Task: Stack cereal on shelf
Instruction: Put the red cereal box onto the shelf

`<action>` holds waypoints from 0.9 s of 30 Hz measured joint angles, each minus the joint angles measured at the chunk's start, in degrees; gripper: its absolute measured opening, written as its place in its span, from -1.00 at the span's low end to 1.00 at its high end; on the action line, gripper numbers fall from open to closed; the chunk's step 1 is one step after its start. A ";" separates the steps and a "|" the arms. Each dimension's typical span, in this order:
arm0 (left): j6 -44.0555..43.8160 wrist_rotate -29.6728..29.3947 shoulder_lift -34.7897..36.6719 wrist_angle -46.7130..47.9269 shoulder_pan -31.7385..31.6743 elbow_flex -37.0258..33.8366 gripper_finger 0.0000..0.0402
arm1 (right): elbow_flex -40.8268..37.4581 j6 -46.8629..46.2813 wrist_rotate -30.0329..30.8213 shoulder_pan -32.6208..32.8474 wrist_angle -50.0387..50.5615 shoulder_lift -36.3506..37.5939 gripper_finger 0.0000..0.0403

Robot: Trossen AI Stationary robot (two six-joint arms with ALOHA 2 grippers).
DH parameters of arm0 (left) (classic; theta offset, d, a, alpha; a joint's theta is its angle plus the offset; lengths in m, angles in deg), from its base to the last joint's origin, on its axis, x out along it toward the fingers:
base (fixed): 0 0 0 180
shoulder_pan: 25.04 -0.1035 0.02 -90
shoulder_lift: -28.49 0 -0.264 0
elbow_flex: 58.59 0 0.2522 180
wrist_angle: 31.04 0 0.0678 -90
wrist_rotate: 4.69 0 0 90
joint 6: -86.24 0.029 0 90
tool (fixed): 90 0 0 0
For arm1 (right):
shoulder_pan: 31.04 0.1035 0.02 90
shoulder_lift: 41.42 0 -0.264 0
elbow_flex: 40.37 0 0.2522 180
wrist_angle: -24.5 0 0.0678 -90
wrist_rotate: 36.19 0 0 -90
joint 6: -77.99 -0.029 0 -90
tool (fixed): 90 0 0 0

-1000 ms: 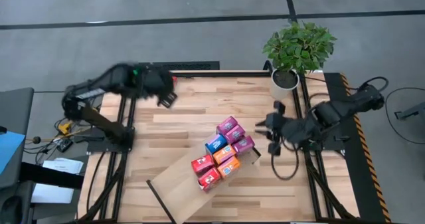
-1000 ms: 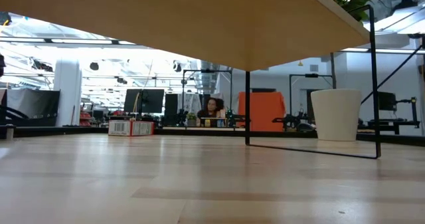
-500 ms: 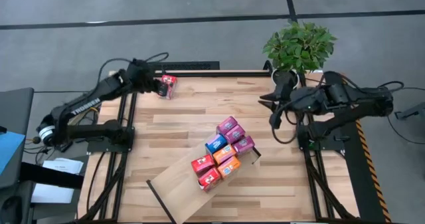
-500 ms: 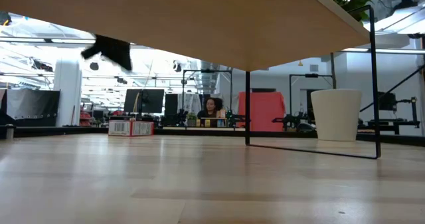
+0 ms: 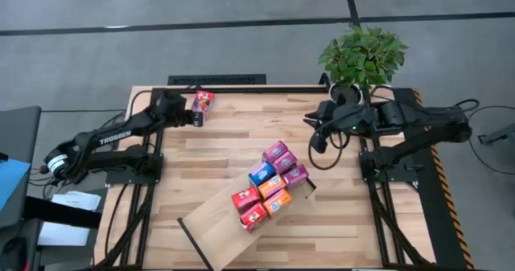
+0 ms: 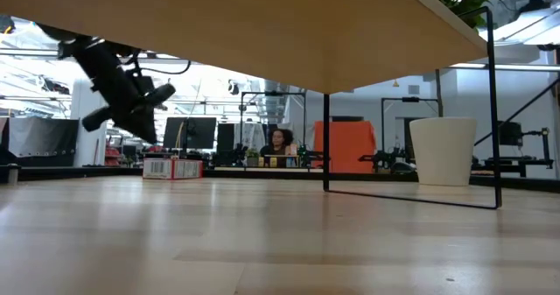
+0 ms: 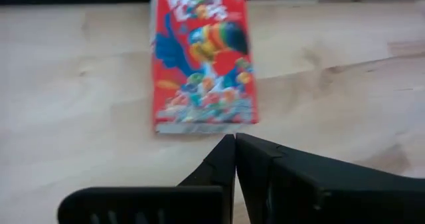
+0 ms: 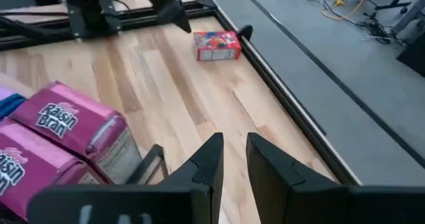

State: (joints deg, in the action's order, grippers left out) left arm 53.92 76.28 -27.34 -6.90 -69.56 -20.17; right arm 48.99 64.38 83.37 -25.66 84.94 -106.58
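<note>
Both arms swung over planked tabletop [image 5: 225,138].

Glossy printed card cereal box [image 7: 201,58]; matt pale wood tabletop [image 5: 241,130]; black metal frame [image 5: 241,87].

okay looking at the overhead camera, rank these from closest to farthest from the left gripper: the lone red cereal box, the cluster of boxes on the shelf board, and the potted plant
1. Lone red cereal box: right beside the left gripper, far-left table corner.
2. Cluster of small cereal boxes on the pale wood shelf board: mid-table.
3. Green potted plant: far-right corner.

From my remote console I count eight cereal boxes [image 5: 272,186] on the shelf [image 5: 217,223], one red box [image 5: 203,102] beyond it.
</note>
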 joint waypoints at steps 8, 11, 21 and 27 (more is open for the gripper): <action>-1.39 -0.79 -0.02 -9.89 0.04 -5.18 -1.00 | -0.03 1.01 -4.38 -2.41 -0.15 -1.71 -0.55; -0.45 -0.88 0.04 -13.60 0.09 -5.15 -1.00 | -0.01 1.70 -5.46 -3.04 -0.58 -1.56 -0.55; 0.25 -5.14 -6.14 -15.43 1.05 -5.18 -1.00 | -0.01 2.12 -5.72 -4.05 -0.45 -1.60 -0.55; 0.01 -5.38 -9.85 -15.33 2.33 -5.18 -1.00 | -0.01 2.10 -5.75 -4.04 -0.44 -1.60 -0.55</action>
State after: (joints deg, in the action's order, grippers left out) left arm 53.93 70.90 -37.20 -22.23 -67.22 -25.35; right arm 48.98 66.48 77.63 -29.69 84.50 -108.19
